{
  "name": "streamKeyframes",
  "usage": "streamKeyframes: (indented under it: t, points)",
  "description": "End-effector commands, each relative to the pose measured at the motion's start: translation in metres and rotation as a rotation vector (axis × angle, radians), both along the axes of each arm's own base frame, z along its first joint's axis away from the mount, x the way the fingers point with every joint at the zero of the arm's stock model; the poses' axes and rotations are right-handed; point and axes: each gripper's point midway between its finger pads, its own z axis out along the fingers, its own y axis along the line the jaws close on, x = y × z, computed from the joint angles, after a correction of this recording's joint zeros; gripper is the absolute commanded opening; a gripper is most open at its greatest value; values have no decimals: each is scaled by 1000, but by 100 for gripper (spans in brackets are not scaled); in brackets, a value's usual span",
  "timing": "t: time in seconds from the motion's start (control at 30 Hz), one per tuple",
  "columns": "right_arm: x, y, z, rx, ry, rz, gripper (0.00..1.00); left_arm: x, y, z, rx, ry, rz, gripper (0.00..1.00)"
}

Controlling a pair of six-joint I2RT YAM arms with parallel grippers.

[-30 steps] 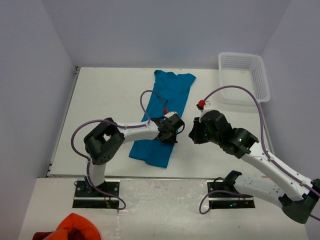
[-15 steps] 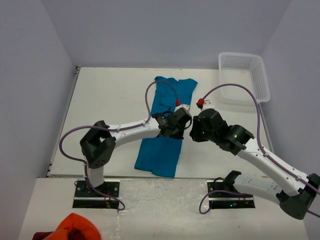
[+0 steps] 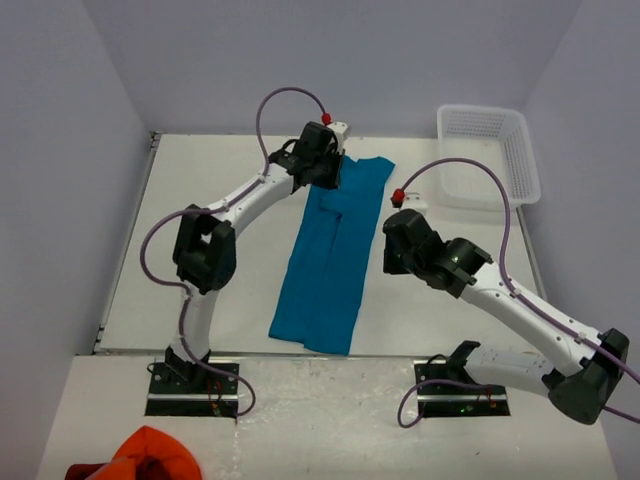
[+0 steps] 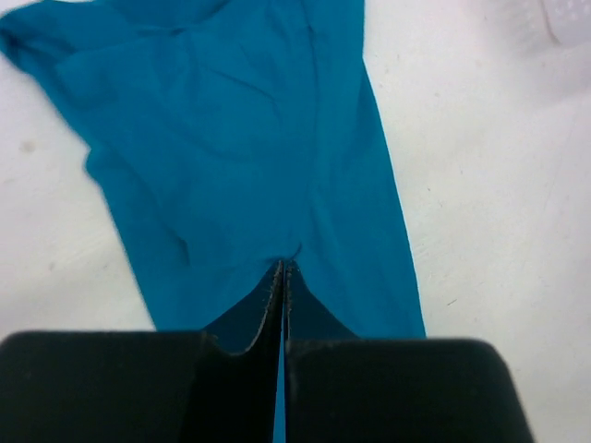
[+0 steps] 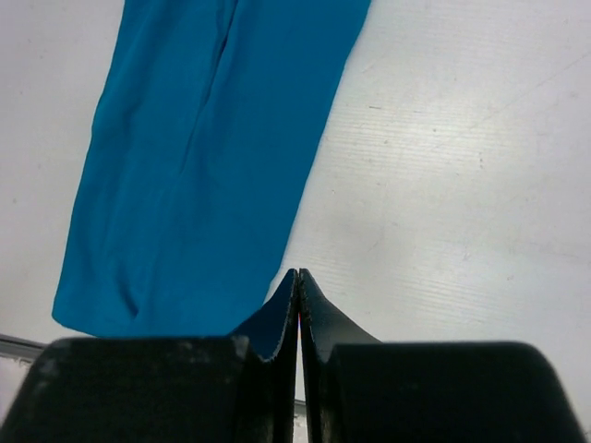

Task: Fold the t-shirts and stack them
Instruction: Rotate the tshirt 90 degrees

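Garment position: the teal-blue t-shirt [image 3: 330, 250] lies flat on the white bench [image 3: 220, 230], folded lengthwise into one long, narrow strip. The strip runs from the far middle of the bench towards the near edge, slanting slightly to the left as it comes nearer. A lengthwise crease runs down its centre. The far end is somewhat wider than the rest.

Left arm: the arm is stretched out to the far end of the bench. The left end effector [image 4: 283, 268] sits over the far left corner of the t-shirt. In the wrist view its two fingers are pressed together with no gap between them. The tips lie over the fabric at a small crease. Whether any cloth is caught between the tips cannot be determined.

Right arm: the right end effector [image 5: 298, 274] sits just beside the right-hand long edge of the strip, about halfway along its length. Its fingers are fully closed, tip against tip. The tips meet at the boundary between fabric and bare bench. No fabric is visibly pinched.

Other items: a white plastic basket [image 3: 490, 150] stands at the far right corner of the bench, well apart from the t-shirt. A bunched orange-red cloth [image 3: 150, 452] lies off the bench at the near left corner of the overhead view, in front of the left arm's base.
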Motion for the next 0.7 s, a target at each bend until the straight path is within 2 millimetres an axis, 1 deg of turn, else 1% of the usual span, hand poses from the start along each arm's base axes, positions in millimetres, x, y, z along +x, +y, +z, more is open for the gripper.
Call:
streamKeyframes:
  t: [0.0, 0.03, 0.07, 0.1, 0.13, 0.17, 0.27, 0.3, 0.33, 0.4, 0.5, 0.6, 0.67]
  points:
    - [14, 6, -6, -3, -7, -30, 0, 2, -39, -36, -78, 52, -265, 0]
    - [15, 8, -10, -10, 5, -28, 0, 10, -40, -43, -79, 55, -257, 0]
    - [17, 9, -15, -18, 19, -28, 0, 10, -48, -67, -104, 107, -295, 0]
    - [18, 11, -24, -36, 41, -26, 0, 21, -54, -62, -136, 86, -308, 0]
    - [19, 12, -26, -39, 46, -24, 0, 28, -54, -68, -149, 96, -309, 0]
    - [19, 13, -29, -41, 52, -25, 0, 33, -61, -79, -176, 110, -333, 0]
    - [19, 17, -36, -23, 64, -7, 0, 48, -63, -93, -225, 121, -344, 0]
    - [20, 18, -37, -16, 64, -8, 0, 54, -64, -93, -246, 103, -349, 0]
    - [19, 18, -38, -14, 68, -6, 0, 60, -60, -94, -262, 99, -343, 0]
    - [17, 17, -43, -17, 78, -3, 0, 67, -58, -98, -289, 99, -335, 0]
    - [16, 15, -45, -18, 86, -7, 0, 77, -47, -102, -320, 107, -312, 0]
    - [16, 15, -41, -7, 80, -10, 0, 86, -33, -110, -328, 121, -278, 0]
    - [17, 15, -34, 2, 70, -10, 0, 92, -22, -115, -334, 129, -254, 0]
